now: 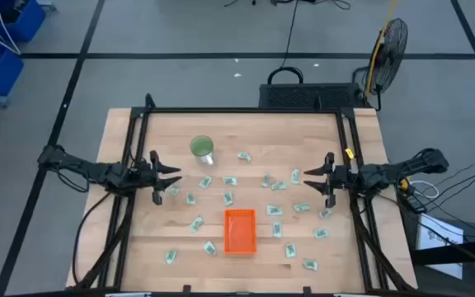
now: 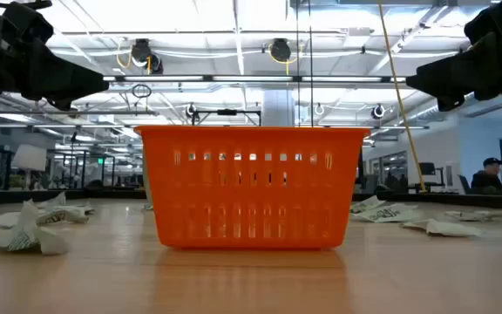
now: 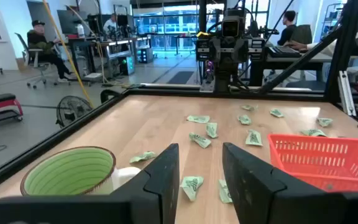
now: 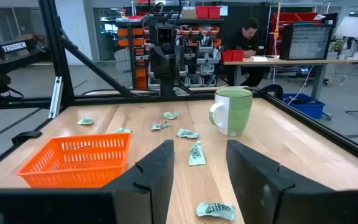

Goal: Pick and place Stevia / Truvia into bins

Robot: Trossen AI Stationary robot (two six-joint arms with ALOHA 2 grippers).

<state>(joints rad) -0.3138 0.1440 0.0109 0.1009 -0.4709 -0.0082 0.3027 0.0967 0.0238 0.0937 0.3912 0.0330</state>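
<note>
1. Nothing is in hand yet. The left gripper (image 1: 174,176) hovers over the tabletop (image 1: 171,132) well to one side of the tray (image 1: 239,230), the right gripper (image 1: 312,179) well to the other side. Both have their jaws parted and empty.

2. The sachets (image 1: 228,198) lie scattered flat all round the tray, most on the far side of it, a few along its near edge. From above the tray looks empty, so I'd say the job is at its very start.

3. The sensible first pick for the left arm is a sachet (image 1: 174,191) lying close to its jaws, away from the tray. For the right arm, the one (image 1: 302,208) between its jaws and the tray looks handiest.

4. These are thin paper, some crumpled. I'd come straight down with the jaws astride one sachet only and close low, near the wood, or they may slide over it.

5. Mind the mug (image 1: 202,148), which stands beyond the tray towards the left arm. A low sweep there could knock it.

6. Lift clear before crossing to the tray, since its walls stand up. Let go inside the rim, not above it, as a light sachet may flutter out.

7. Work one arm at a time over the tray to keep them apart.
</note>
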